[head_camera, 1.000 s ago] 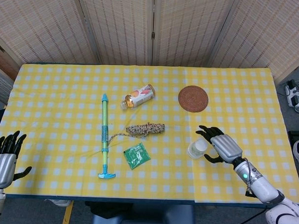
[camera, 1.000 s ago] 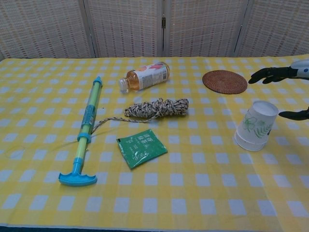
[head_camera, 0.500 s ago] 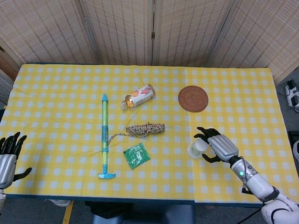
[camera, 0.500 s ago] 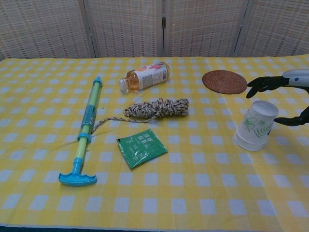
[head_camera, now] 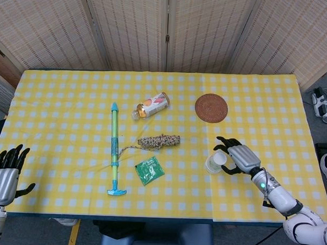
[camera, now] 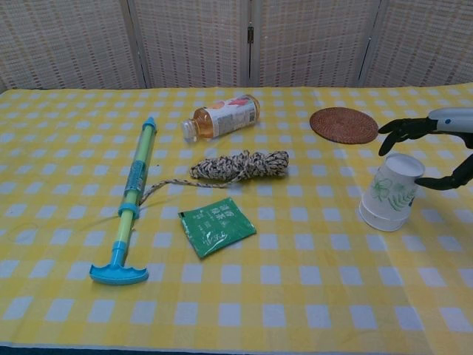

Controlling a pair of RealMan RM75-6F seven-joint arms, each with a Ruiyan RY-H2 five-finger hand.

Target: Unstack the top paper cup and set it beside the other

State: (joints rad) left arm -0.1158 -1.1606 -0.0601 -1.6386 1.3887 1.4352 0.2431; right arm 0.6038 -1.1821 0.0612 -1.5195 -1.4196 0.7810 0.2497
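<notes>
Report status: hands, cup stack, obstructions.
Right hand open around the upside-down white leaf-print paper cup stack, not gripping. Left hand open, idle. Nothing obstructing.

From the head view we look steeply down on the whole table (head_camera: 57, 97); from the chest view, low and nearer, we face across that table (camera: 59, 310) toward the screens.

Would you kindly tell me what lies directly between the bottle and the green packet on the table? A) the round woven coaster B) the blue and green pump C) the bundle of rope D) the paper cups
C: the rope lies just below the bottle and just above the packet in the head view, and the chest view shows the same order.
</notes>
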